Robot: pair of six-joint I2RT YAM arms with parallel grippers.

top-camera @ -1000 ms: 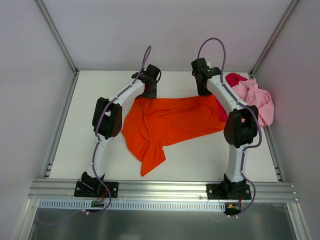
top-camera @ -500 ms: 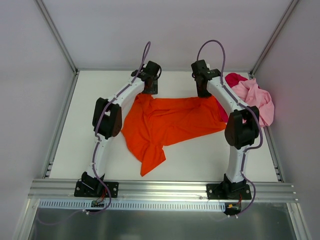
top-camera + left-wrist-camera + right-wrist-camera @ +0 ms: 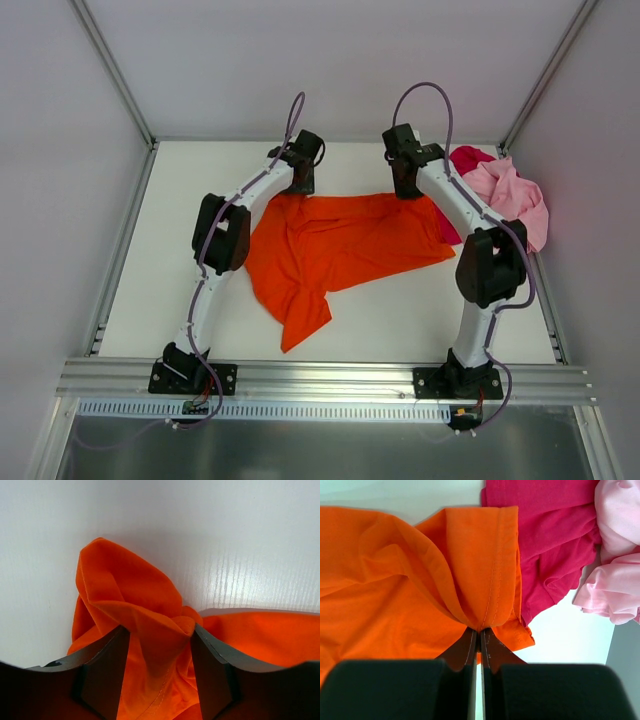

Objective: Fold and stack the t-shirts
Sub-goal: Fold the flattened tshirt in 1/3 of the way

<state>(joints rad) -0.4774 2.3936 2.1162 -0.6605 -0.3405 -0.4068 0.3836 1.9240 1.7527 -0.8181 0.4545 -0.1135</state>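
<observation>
The orange t-shirt (image 3: 340,245) lies spread across the middle of the table, with a crumpled tail toward the front. My left gripper (image 3: 300,184) is at its far left corner. In the left wrist view (image 3: 159,632) the jaws stand apart, with a bunched fold of the orange shirt (image 3: 130,595) between them. My right gripper (image 3: 408,188) is at the far right corner. In the right wrist view (image 3: 480,630) it is shut on a hemmed fold of the orange shirt (image 3: 395,595). The pink t-shirt (image 3: 515,195) and the red t-shirt (image 3: 468,157) lie crumpled at the far right.
The red shirt (image 3: 545,540) and the pink shirt (image 3: 615,580) lie just right of my right gripper, and the red one touches the orange corner. Grey walls (image 3: 60,150) close the table in at left, back and right. A metal rail (image 3: 320,375) runs along the front.
The right gripper has shifted slightly toward the front of the table. The left one moved a little right. The orange shirt's far edge now lies straighter between them.
</observation>
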